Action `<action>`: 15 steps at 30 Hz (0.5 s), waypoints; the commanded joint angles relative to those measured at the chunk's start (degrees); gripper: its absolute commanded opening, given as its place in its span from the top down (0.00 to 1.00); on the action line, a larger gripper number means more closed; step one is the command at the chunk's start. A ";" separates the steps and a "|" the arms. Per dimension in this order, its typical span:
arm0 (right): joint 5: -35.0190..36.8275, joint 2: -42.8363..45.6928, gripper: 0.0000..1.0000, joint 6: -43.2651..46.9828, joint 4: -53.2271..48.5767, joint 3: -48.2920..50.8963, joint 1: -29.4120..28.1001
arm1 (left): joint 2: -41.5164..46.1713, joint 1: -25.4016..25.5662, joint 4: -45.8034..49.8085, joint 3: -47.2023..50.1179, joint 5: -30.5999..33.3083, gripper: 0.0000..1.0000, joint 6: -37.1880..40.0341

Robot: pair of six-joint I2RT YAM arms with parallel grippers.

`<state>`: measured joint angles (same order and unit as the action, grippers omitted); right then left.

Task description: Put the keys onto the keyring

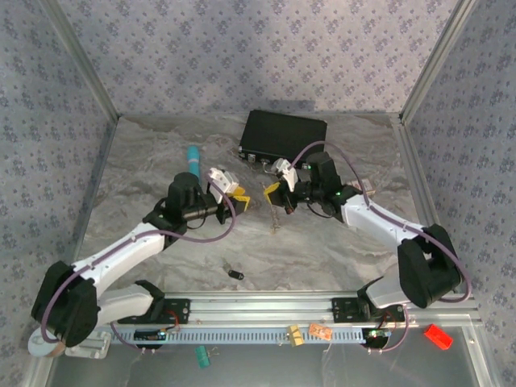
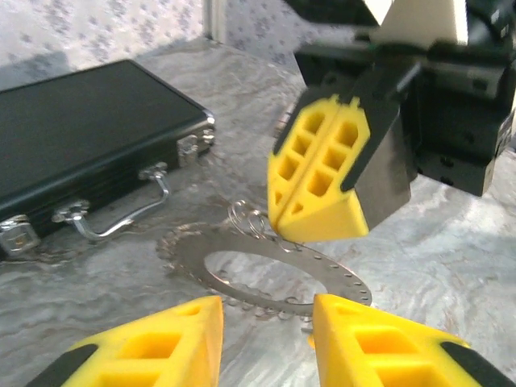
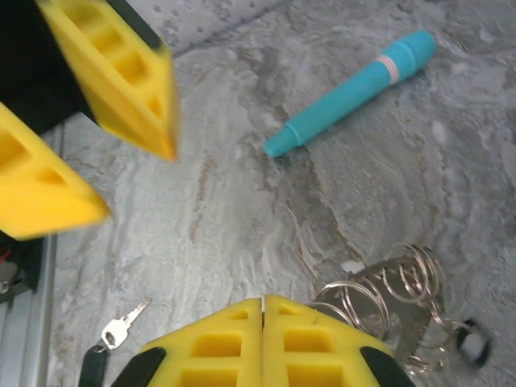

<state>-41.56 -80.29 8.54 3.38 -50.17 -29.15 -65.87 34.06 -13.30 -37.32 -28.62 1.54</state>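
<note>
While the marbled grey tabletop (image 1: 266, 251) meets patterned walls (image 1: 242, 48), left jaws stand apart, right jaws closed together.

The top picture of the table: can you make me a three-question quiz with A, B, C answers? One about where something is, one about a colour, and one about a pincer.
1. Where is the black case? A) at the back of the table; B) by the arms' bases; C) hanging in the air.
2. What colour is the pen? A) red; B) teal; C) black.
3. How is the right pincer? A) wide open; B) gripping the pen; C) shut.

Answers: 1 A, it lies at the far edge. 2 B, it looks teal with a pale band. 3 C, its yellow fingers press together with no gap.
</note>
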 commanded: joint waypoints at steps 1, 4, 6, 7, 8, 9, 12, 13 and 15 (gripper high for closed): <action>-5.05 2.54 1.00 2.32 1.67 -1.48 -0.38 | -1.47 -0.23 -5.58 0.08 -7.96 0.69 -1.88; -5.93 3.28 1.00 2.55 1.20 -2.10 -1.05 | -1.55 0.47 -8.27 1.53 -9.49 0.70 -1.10; -6.33 3.45 1.00 2.97 0.42 -2.73 -1.63 | -1.55 0.75 -9.00 2.17 -9.90 0.71 -0.11; -6.35 3.47 1.00 3.20 -0.05 -3.10 -2.00 | -1.52 0.85 -9.21 2.26 -10.08 0.71 0.23; -6.36 3.57 1.00 3.35 -0.35 -3.30 -2.35 | -1.52 0.83 -9.32 2.41 -10.27 0.71 0.68; -6.38 3.69 1.00 3.39 -0.39 -3.51 -2.58 | -1.55 0.84 -9.31 2.51 -10.51 0.72 0.91; -6.38 3.75 1.00 3.49 -0.63 -4.07 -3.36 | -1.46 1.00 -9.29 2.87 -12.16 0.73 1.92; -6.47 3.91 1.00 3.43 -0.67 -4.15 -3.63 | -1.37 1.14 -9.14 2.94 -12.49 0.73 2.29; -6.97 4.05 1.00 3.46 -0.80 -4.46 -4.04 | -1.29 1.27 -8.88 3.19 -12.90 0.74 3.03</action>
<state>-46.04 -78.24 10.98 2.42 -52.12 -32.67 -67.59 34.83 -20.10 -35.03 -38.20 2.44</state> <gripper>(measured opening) 0.052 0.267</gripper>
